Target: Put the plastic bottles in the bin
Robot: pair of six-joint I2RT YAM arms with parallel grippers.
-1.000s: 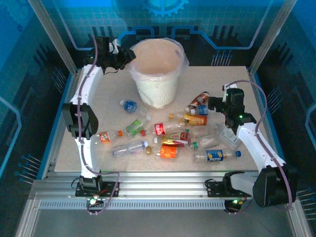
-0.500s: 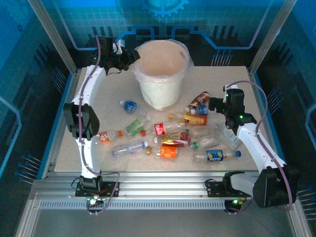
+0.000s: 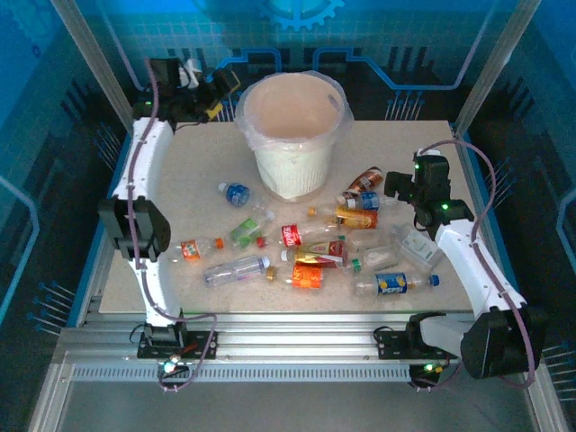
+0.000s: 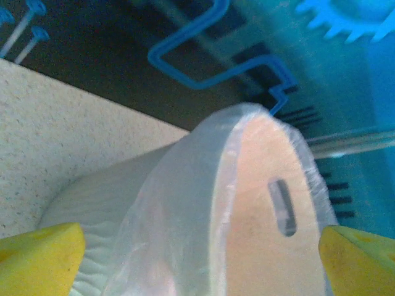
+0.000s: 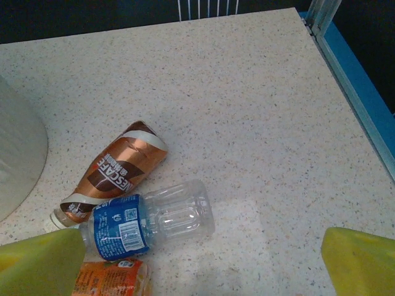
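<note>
Most bottles [image 3: 308,275] lie scattered over the middle of the table [image 3: 184,193], toward its near edge. The right gripper [image 3: 393,185], wide and empty, hovers by a brown bottle [image 5: 117,169] and a blue-labelled one [image 5: 148,225]. The bin [image 3: 290,171] stands near the far edge. The left gripper [image 3: 221,88] hangs beside its rim, spread wide and empty.

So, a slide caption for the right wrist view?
Open right gripper above a brown bottle beside a blue-labelled bottle.

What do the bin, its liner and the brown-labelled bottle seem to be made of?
The bin: looks like white matte plastic, with a textured wall.
The liner: thin translucent plastic film, wrinkled over the rim.
The brown-labelled bottle: probably plastic under a glossy printed sleeve.
</note>
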